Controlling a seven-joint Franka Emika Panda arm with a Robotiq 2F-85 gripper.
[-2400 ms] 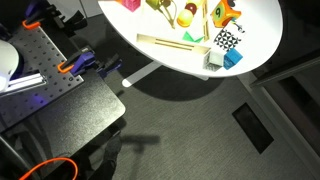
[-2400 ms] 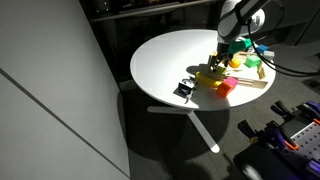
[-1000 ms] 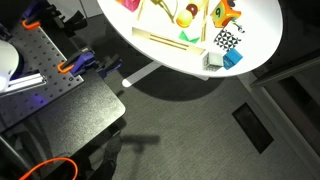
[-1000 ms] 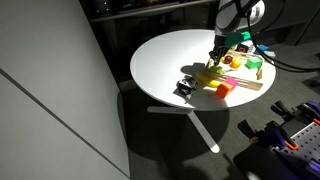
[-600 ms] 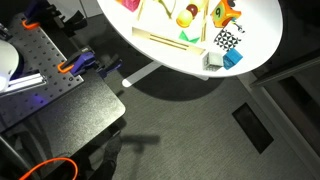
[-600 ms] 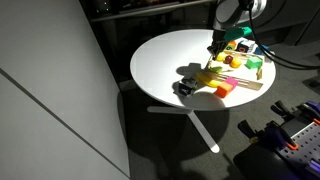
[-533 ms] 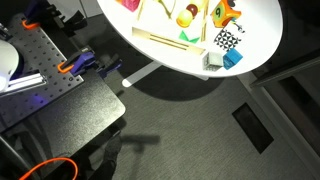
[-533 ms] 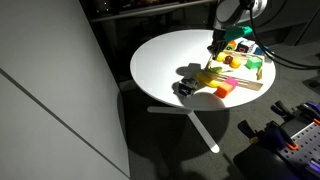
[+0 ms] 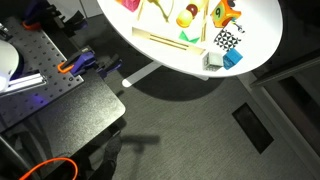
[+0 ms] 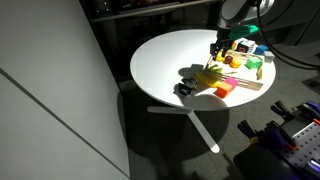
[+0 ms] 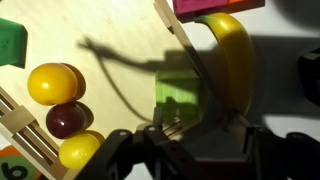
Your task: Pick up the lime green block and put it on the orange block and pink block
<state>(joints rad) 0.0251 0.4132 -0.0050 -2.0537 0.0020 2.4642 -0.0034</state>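
In the wrist view we count one lime green block [image 11: 180, 98], one pink block [image 11: 215, 5] cut off by the top edge, one yellow toy banana [image 11: 232, 50], one dark green block [image 11: 10, 45] at the 9 o'clock edge, and a row of three round beads [image 11: 65, 118], two yellow with a dark red one between them. The lime green block lies flat on the light wooden tray near the middle of that view, at 6 o'clock of the pink block and just beside the banana's 6 o'clock end. It shows us a nearly square face, its edges running about 12 to 6 and 3 to 9, so we cannot make out a long axis. The tray's thin wooden rim [image 11: 188, 45] slants from 11 o'clock toward 5 o'clock and runs on past the block's 3 o'clock edge. The tool [image 11: 190, 142] comes in from 6 o'clock with its jaws spread wide and nothing between them; the block sits just beyond the fingertips, toward 12 o'clock. In an exterior view the tool [image 10: 220, 46] hangs over the cluster of toys, with one orange block [image 10: 223, 90] at its 6 o'clock and one black object [image 10: 183, 90] at its 8 o'clock.
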